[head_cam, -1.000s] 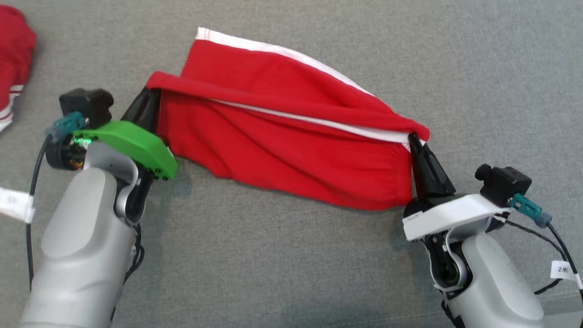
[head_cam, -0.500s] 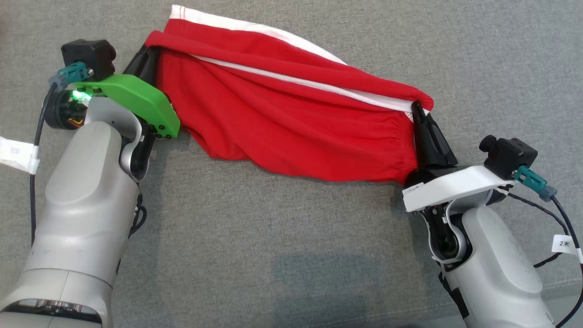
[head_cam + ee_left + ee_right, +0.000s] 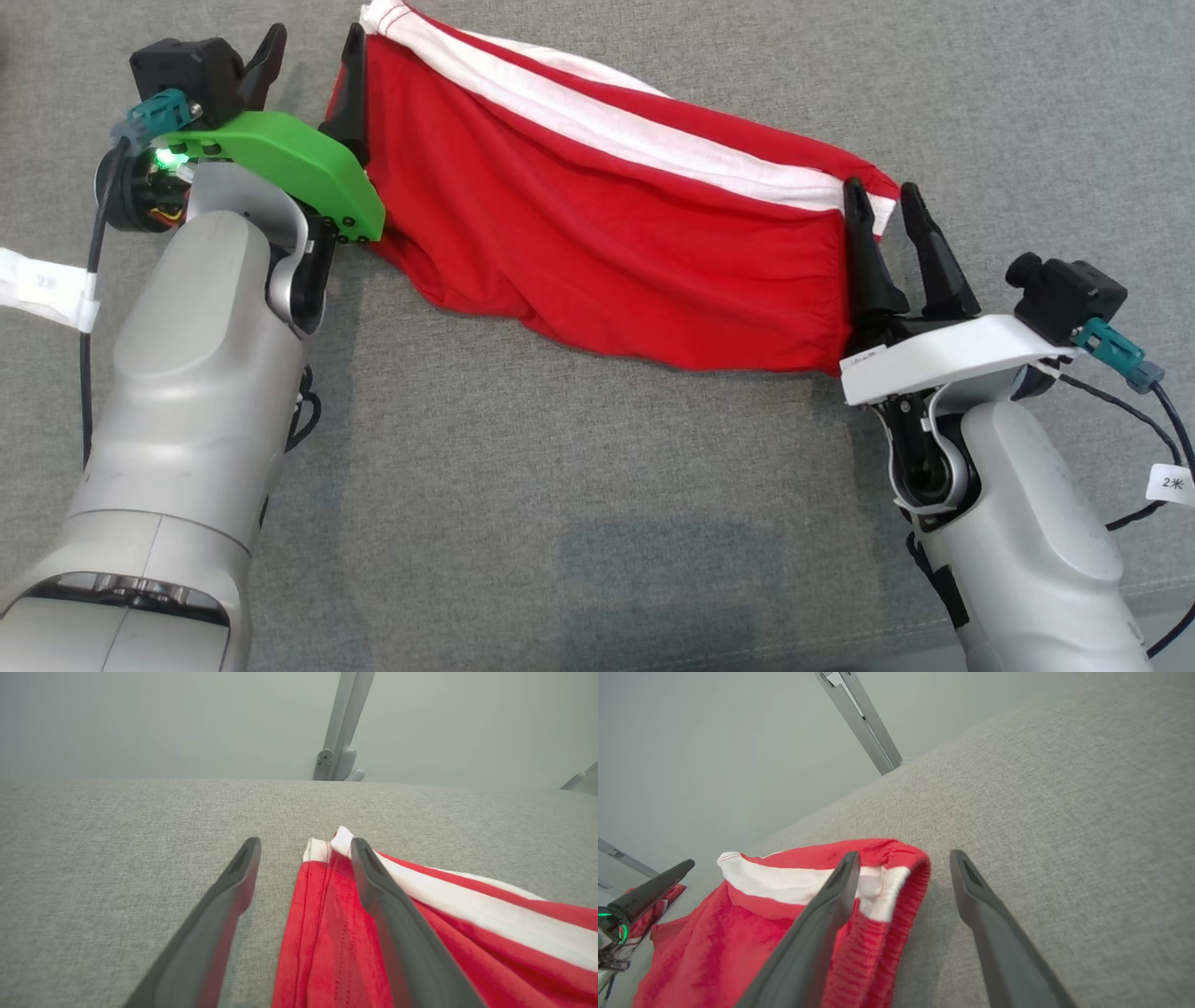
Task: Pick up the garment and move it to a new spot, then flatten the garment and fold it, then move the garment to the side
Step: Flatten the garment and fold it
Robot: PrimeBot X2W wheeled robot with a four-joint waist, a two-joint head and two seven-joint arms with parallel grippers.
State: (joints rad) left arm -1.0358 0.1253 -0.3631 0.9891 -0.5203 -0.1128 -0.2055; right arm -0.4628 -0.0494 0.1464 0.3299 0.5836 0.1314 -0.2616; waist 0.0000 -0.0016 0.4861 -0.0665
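Observation:
The garment [image 3: 616,243] is red with a white stripe and lies folded lengthwise on the grey fabric surface, stretched from upper left to right. My left gripper [image 3: 313,42] stands open at its left end; one finger [image 3: 387,905] rests over the cloth [image 3: 322,933], the other over bare surface. My right gripper [image 3: 880,198] is open at the right end, by the elastic waistband [image 3: 896,891], one finger [image 3: 817,924] above the cloth and the other beside it. Neither holds anything.
The grey fabric surface [image 3: 560,485] runs wide below and to the right of the garment. Behind its far edge rise grey metal struts [image 3: 341,732] against a pale wall. Cables [image 3: 1120,504] hang from both wrists.
Both grippers have opened and let go of the garment's ends. The lifted fold has dropped flat, showing the white stripe on top. The head view has shifted, so the scene sits higher.

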